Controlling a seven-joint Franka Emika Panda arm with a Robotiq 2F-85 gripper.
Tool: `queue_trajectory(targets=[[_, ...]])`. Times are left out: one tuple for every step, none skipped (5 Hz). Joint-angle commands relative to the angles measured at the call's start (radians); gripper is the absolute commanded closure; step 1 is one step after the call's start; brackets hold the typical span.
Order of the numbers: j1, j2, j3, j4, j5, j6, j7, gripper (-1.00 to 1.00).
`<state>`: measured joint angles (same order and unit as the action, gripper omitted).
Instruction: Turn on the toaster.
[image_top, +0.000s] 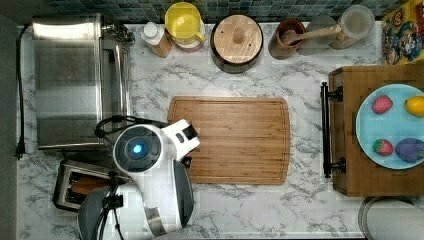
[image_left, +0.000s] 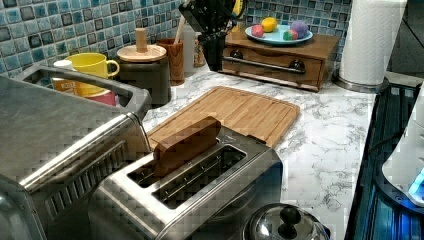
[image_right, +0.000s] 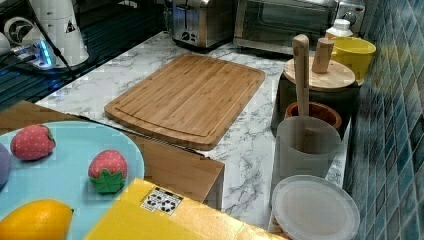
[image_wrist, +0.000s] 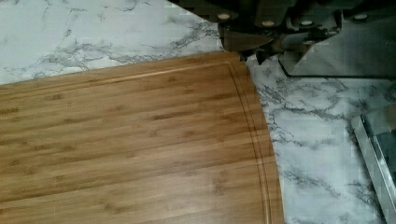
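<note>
- Small brushed-steel pop-up toaster (image_left: 200, 185) sits on white marble tabletop (image_top: 240, 205) w/ brown bread slice (image_left: 186, 141) standing high in one slot, so prob. not switched on yet
- It's just beside big steel toaster oven (image_top: 75, 80), off the top view's left end of bamboo cutting board (image_top: 232, 140)
- Gripper (image_wrist: 254, 39) hangs over board corner near toaster; closed
- Arm likely staged there for the toaster's control end

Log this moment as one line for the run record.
phase: approach | hand: over cutting board corner, off toaster | bread slice: standing up in slot | lever: not pressed yet
</note>
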<state>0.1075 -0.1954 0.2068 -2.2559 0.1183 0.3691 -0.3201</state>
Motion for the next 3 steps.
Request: queue_trajectory(targets=[[0.027,-0.126,0.02,-0.137,0.076,-0.046,-0.032,1.0],[0.062,-0.145,0.042,-0.183,0.095,-0.049,-0.051,1.0],[0.092,-0.14,0.065,-0.2,0.116,-0.074,-0.081,1.0]])
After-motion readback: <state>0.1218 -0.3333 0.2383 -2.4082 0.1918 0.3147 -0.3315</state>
